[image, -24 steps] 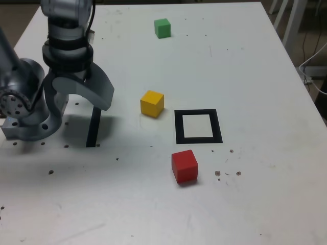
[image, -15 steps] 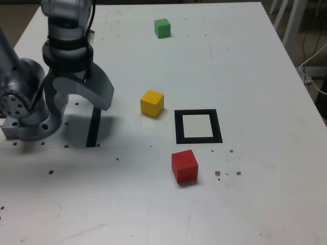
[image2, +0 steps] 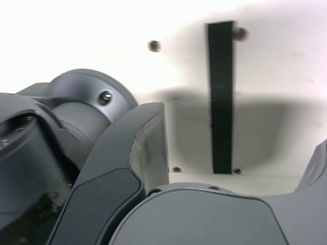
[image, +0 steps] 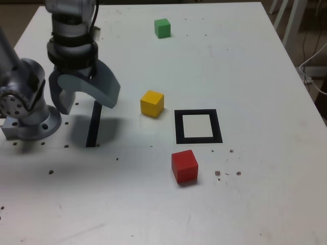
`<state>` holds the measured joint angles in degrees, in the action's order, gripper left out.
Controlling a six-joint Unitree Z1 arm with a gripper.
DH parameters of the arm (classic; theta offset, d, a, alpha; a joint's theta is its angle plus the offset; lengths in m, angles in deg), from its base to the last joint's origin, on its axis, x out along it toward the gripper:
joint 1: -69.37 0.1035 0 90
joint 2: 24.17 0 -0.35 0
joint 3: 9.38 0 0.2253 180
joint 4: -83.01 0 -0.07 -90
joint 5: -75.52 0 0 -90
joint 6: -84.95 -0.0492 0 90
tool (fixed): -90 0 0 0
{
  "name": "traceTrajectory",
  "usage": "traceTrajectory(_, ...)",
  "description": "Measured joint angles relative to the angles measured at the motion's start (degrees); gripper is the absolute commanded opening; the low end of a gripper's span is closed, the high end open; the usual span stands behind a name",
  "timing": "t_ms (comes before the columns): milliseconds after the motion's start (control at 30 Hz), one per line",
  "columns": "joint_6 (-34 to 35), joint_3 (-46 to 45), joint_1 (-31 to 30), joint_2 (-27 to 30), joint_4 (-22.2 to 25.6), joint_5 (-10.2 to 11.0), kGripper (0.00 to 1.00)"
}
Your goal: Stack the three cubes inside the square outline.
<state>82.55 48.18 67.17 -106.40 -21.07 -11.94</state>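
Observation:
Three cubes lie apart on the white table (image: 255, 76): a green cube (image: 162, 28) at the back, a yellow cube (image: 152, 103) in the middle, a red cube (image: 184, 166) nearer the front. The square outline (image: 198, 126), black with a white centre, lies right of the yellow cube and behind the red cube and holds nothing. My gripper (image: 87, 99) hangs open and empty at the exterior view's left, well clear of all cubes. The wrist view shows its open fingers (image2: 138, 153) above bare table; no cube appears there.
A narrow black strip (image: 93, 124) lies on the table below the gripper, also seen as the strip (image2: 221, 97) in the wrist view. The arm's grey base (image: 25, 109) stands at the exterior view's left edge. White furniture legs (image: 291, 18) stand beyond the table's right corner.
The gripper has shifted slightly toward the exterior view's right and turned a little. The cubes have not moved.

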Motion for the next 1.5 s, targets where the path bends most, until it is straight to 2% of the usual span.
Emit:
traceTrajectory(200, 0.31, 3.43, -6.0, 0.0, 0.9, -0.24, 0.99)
traceTrajectory(500, 1.32, 5.66, -11.71, -1.64, 1.44, -0.15, 0.99)
traceTrajectory(1167, 1.7, 18.56, -30.42, -9.17, 6.0, 4.1, 0.98)
traceTrajectory(1500, -1.19, 26.79, -36.69, -15.5, 8.46, 5.26, 0.98)
